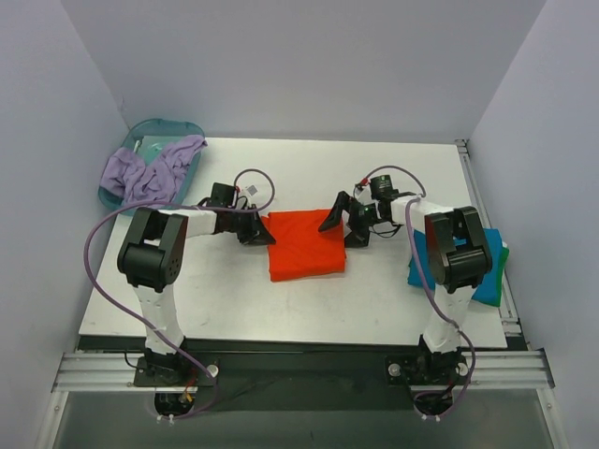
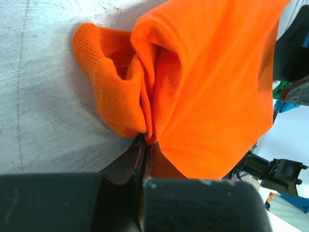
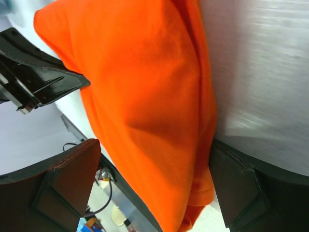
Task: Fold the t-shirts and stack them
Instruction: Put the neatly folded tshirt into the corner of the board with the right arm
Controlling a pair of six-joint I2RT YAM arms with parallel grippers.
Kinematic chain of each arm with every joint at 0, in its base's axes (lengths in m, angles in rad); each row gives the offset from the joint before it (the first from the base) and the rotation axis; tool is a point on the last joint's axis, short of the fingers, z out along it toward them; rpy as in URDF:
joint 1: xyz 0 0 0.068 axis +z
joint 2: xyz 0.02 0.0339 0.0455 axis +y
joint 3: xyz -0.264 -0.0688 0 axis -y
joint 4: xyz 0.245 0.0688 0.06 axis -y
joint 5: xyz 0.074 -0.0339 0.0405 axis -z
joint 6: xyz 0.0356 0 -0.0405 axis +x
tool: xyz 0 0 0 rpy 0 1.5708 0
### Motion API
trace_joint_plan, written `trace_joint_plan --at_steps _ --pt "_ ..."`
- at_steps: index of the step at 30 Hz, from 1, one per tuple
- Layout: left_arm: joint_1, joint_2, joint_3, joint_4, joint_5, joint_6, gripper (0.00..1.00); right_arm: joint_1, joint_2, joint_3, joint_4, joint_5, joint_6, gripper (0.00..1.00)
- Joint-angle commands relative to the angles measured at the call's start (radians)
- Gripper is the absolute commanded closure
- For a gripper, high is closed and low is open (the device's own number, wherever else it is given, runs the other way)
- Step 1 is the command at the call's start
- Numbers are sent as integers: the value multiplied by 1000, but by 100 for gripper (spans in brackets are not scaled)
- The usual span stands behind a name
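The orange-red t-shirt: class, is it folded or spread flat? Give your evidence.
Folded. The orange-red t-shirt lies as a compact rectangle with no sleeves spread; the left wrist view shows doubled layers at its edge.

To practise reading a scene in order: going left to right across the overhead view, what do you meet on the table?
Teal basin → left fingers, shut on the shirt's edge → orange-red t-shirt → right fingers, open → teal-blue folded t-shirt.
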Motion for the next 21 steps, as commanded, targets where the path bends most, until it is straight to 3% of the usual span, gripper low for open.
trace_joint_plan --at_steps 1,6,11,12,18,20,21 --pt "7 20 -32 -26 -16 57 100 32 85 -6 -14 20 -15 5" --pt "10 28 -29 -23 -2 62 100 88 132 14 -15 17 -14 8" --pt "11 37 -23 -19 7 64 100 118 154 40 -21 23 -14 19" --pt "11 40 -22 -17 10 64 100 126 160 46 -26 29 -12 29" --pt "11 31 -20 -13 14 56 98 137 149 74 -55 62 -9 60" --pt "13 20 -17 -14 11 48 84 134 125 80 -75 89 -17 80" --pt "14 3 -12 -13 8 42 81 134 116 85 -90 103 -23 94"
